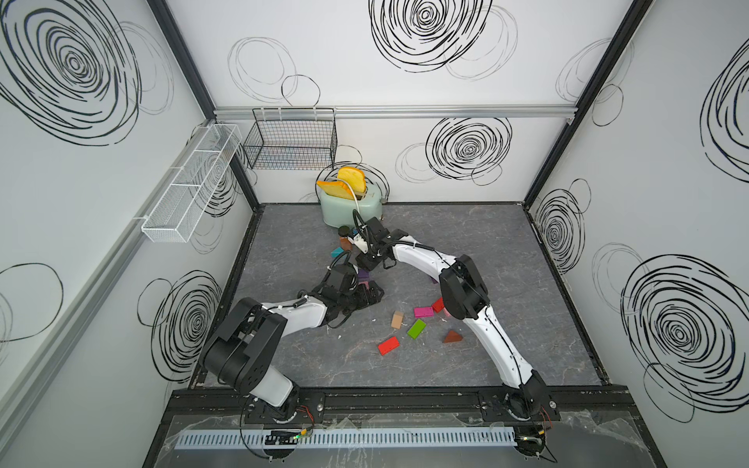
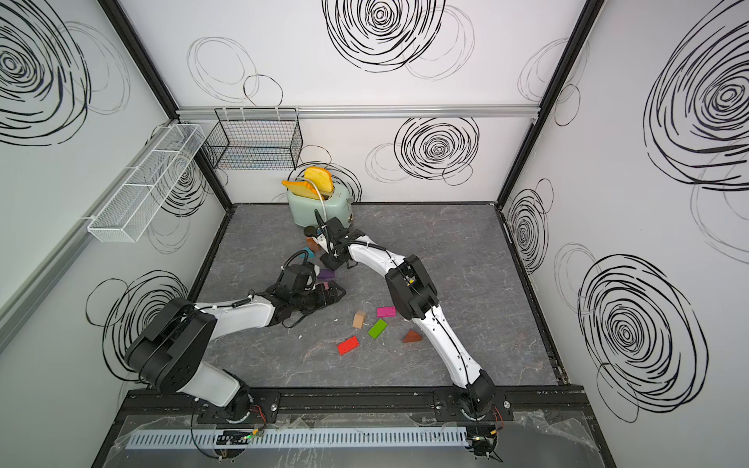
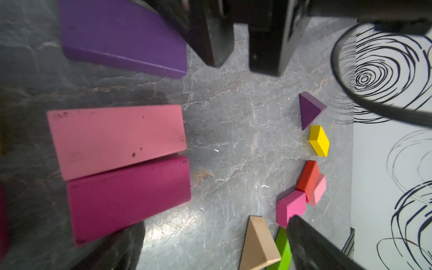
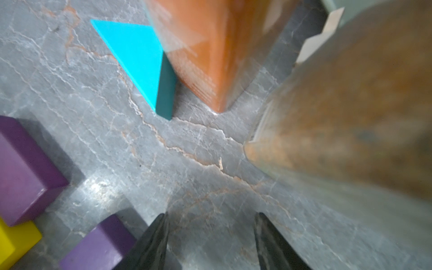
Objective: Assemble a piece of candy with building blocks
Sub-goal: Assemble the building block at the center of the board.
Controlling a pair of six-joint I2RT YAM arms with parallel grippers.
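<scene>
The building blocks lie in two groups on the grey table. Pink, magenta and purple bricks lie side by side just in front of my left gripper, which is open and holds nothing. My right gripper is open over bare table, apart from a teal triangle, two purple blocks and a yellow block. In a top view both grippers, left and right, meet at the table's middle. Red, green, tan, magenta and brown pieces lie loose nearer the front.
Two brown spice jars stand close beyond the right gripper, one beside the teal triangle. A mint toaster with toast stands at the back wall. Wire baskets hang on the walls. The right forearm covers some blocks.
</scene>
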